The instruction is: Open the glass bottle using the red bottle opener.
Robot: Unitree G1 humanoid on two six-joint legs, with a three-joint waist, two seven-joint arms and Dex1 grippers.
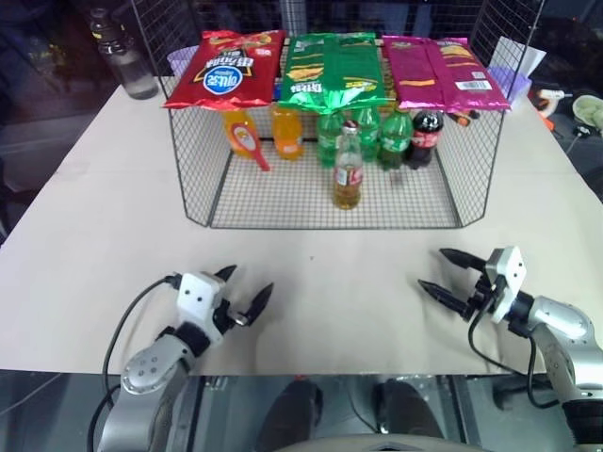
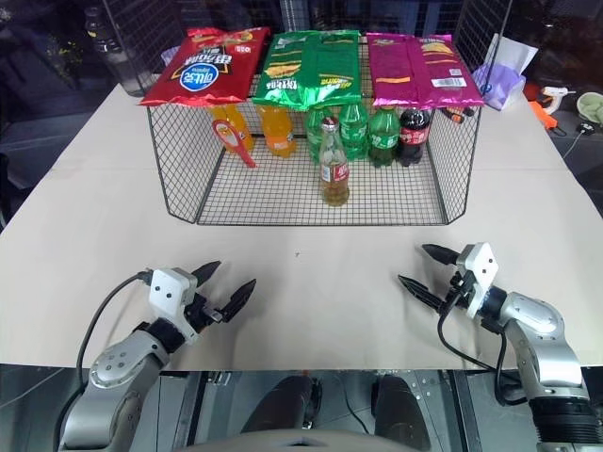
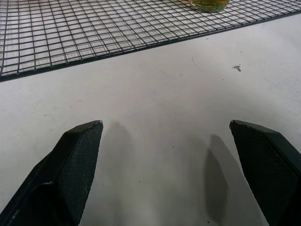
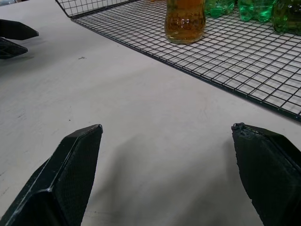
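Ahead of both open, empty jaws: glass bottle (image 1: 348, 171) and red bottle opener (image 1: 248, 141) inside wire rack (image 1: 283, 202). Task unstarted; next, probably reach for the opener.

A lab test setup — bare desk (image 1: 113, 217), wire rack (image 1: 198, 160) of staged snack bags (image 1: 226, 68) and soda bottles (image 1: 285, 132), dark cluttered surroundings.

glass bottle (image 4: 185, 21) cut at lower body by frame edge, green bottles (image 4: 254, 9) tops cropped too
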